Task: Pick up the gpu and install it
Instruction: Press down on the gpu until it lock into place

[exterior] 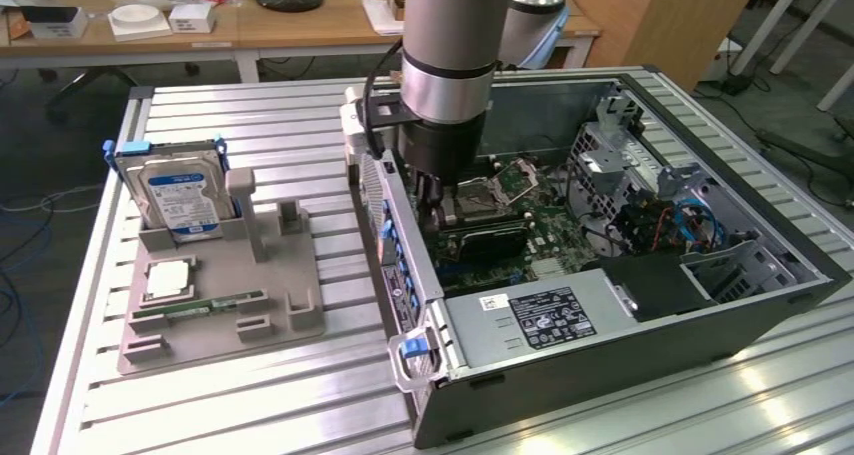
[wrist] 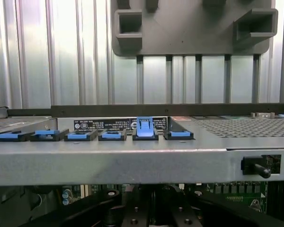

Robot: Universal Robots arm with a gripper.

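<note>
Vertically poised arm (exterior: 451, 65), claw (exterior: 430, 207) closed, inside computer case (exterior: 747, 305)

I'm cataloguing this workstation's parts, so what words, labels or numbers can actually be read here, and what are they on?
No text can be read.
Blue label on the hard drive: print too small.
Black label on the power supply in the computer case: white print, too small.
Black sticker on the case's rear edge, wrist view: white lettering, blurred.
</note>
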